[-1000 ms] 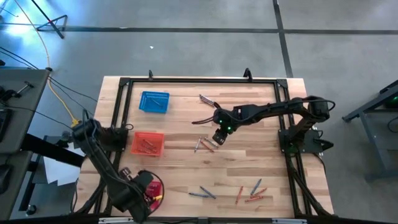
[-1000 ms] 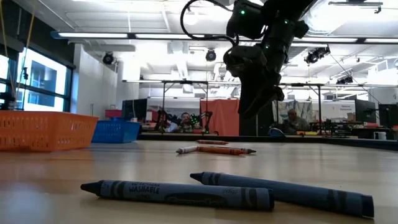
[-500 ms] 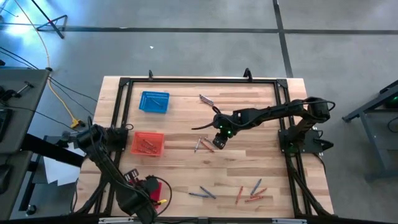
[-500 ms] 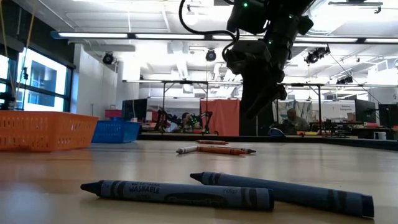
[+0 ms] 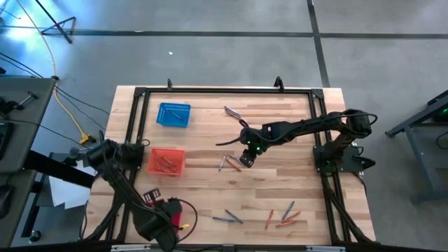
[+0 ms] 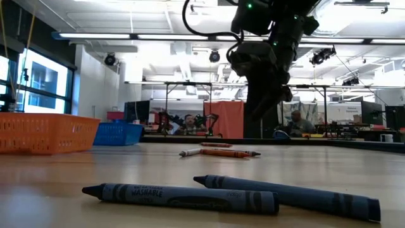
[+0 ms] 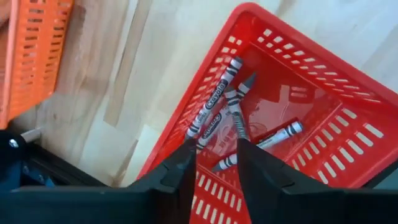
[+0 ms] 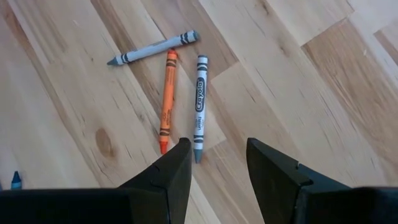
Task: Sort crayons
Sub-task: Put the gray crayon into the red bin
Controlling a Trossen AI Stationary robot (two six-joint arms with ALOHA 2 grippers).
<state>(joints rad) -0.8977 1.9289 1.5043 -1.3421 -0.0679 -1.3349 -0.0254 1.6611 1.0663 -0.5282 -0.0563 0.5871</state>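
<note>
My left gripper [image 7: 216, 152] stands open over the red basket [image 7: 348, 134] at the table's near left corner [image 5: 178, 205]. Several crayons [image 7: 214, 102] lie on the basket's floor, and one dark crayon [image 7: 239, 118] lies just past the fingertips. My right gripper [image 8: 217, 149] hangs open mid-table [image 5: 245, 159], above three crayons on the wood: an orange one [image 8: 166, 99], a grey one [image 8: 199, 102] and a pale one [image 8: 152, 46]. Its fingers stand clear of them.
An orange basket [image 5: 166, 162] holding crayons and a blue basket [image 5: 173, 114] stand on the left half of the table. Two blue crayons [image 6: 180, 196] lie near the front edge, with more loose crayons [image 5: 280, 215] at the near right and farther back.
My left gripper has come down a little over the red basket.
</note>
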